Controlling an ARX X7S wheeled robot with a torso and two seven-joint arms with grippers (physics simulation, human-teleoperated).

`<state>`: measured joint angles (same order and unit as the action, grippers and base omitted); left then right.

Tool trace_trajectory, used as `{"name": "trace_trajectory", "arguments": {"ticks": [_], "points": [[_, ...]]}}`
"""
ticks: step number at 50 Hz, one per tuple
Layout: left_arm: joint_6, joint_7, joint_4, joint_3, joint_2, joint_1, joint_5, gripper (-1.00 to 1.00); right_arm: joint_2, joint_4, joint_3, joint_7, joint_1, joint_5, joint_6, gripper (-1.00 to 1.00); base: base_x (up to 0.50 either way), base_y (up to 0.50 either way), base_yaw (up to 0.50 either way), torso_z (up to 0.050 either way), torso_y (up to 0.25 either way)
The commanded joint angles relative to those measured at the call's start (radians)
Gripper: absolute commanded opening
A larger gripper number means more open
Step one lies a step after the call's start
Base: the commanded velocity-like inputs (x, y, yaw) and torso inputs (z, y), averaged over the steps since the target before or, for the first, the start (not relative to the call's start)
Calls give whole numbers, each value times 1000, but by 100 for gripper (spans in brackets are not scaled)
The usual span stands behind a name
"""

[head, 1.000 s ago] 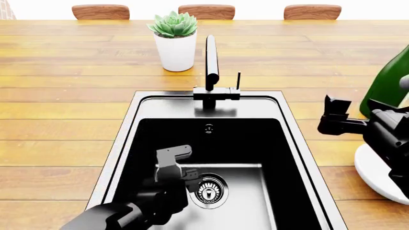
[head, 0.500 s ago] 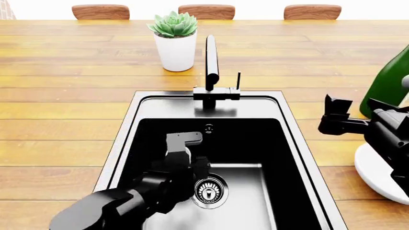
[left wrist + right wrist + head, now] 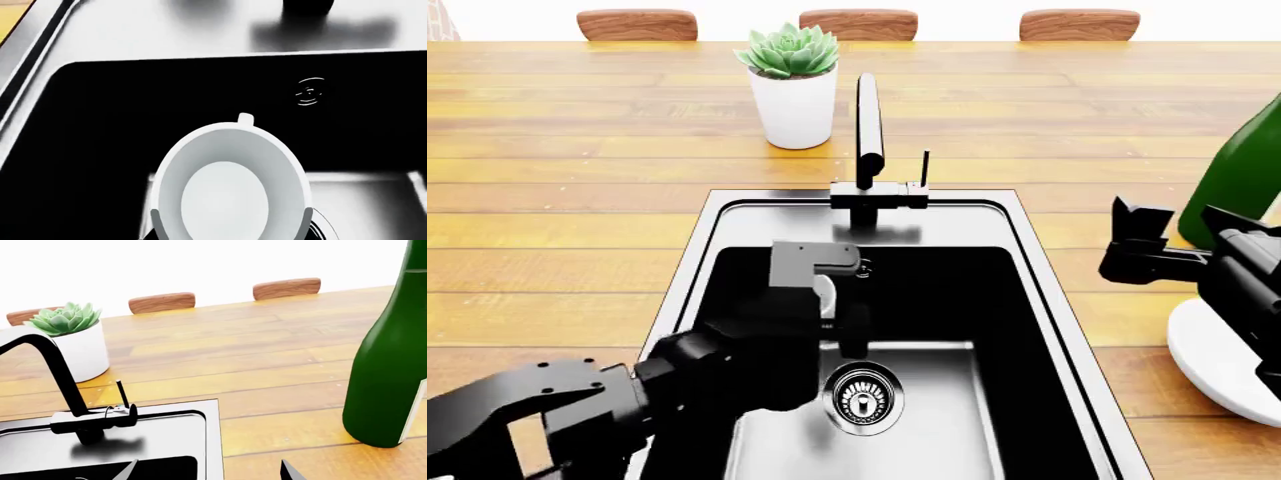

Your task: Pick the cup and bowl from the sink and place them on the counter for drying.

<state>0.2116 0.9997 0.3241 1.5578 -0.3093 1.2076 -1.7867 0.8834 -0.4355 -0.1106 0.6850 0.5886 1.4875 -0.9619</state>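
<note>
Cup (image 3: 230, 187): showing plain matte white. Sink (image 3: 961, 300): showing black walls inside a brushed steel rim. Faucet (image 3: 868, 130): showing black. Counter (image 3: 561, 200): showing honey-orange planks, grained. Behind the faucet, pot (image 3: 793, 105) showing white, succulent (image 3: 789, 50) pale green. Bottle (image 3: 390, 365): showing dark green.

A white cup (image 3: 230, 187) fills the near middle of the left wrist view, its open mouth facing the camera, with grey tips of the left tool (image 3: 230, 227) showing at either side of it. Behind it are the black walls of the sink (image 3: 100, 130), a round overflow fitting (image 3: 311, 92), the steel floor, the brushed rim and a sliver of orange worktop (image 3: 13, 20).
</note>
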Motion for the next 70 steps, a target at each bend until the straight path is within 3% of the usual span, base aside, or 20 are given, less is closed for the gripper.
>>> {"name": "trace_trajectory", "arguments": {"ticks": [1, 15, 26, 42, 48, 58, 66, 70], "points": [[70, 89, -366, -44, -196, 100, -39, -100, 2, -6, 8, -12, 19, 8, -13, 100, 0, 0, 0, 0, 0], [184, 35, -466, -89, -346, 226, -142, -100, -3, 10, 52, 6, 98, 17, -37, 100, 0, 0, 0, 0, 0], [286, -60, -377, -121, -449, 339, -193, -100, -14, 5, 65, 1, 118, -12, -25, 100, 0, 0, 0, 0, 0], [419, -7, -399, -124, -693, 423, -273, -100, -12, -13, 70, -1, 127, -27, -17, 100, 0, 0, 0, 0, 0], [394, 2, -369, -122, -758, 393, -300, -100, -8, -12, 67, -2, 117, -28, -15, 100, 0, 0, 0, 0, 0], [438, -41, -324, -83, -799, 359, -251, -100, -12, -9, 82, -6, 123, -27, -20, 100, 0, 0, 0, 0, 0], [417, -35, -285, -70, -747, 327, -256, -100, -25, 4, 105, -11, 131, -42, -23, 100, 0, 0, 0, 0, 0], [403, -57, -295, -63, -774, 294, -257, -100, -33, 15, 117, -25, 128, -63, -17, 100, 0, 0, 0, 0, 0]]}}
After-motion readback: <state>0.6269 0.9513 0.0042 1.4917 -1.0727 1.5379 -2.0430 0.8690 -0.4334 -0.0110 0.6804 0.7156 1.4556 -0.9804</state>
